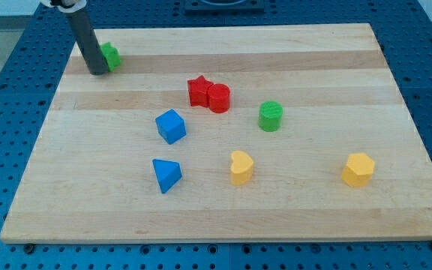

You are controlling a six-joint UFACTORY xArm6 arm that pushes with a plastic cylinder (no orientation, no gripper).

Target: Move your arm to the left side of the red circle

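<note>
**Red circle sits mid-desk, rod far off at the top left**

Red circle (pixel 218 97) stands a little above the middle of the wooden desk (pixel 336 217), touching the red star (pixel 198 91) on its left side in the view — the two read almost as one red lump. To the view's right of the pair, clearly apart, is a green cylinder (pixel 271 115). Below and to the left of the red blocks lies a blue cube (pixel 171 126), and further down a blue triangular block (pixel 166 175). A yellow heart (pixel 241 167) sits near the lower middle; a yellow hexagonal block (pixel 358 169) is well off toward the lower right.

My tip (pixel 97 72) rests on the desk near its top-left corner, well apart from the red circle and up to the left of it. Just beside the tip, on its right in the view, a green block (pixel 111 56) is partly hidden behind the rod, so its shape cannot be made out — whether they touch cannot be told either.

No hand shows: the arm ends in a plain dark rod that has hold of nothing.
</note>
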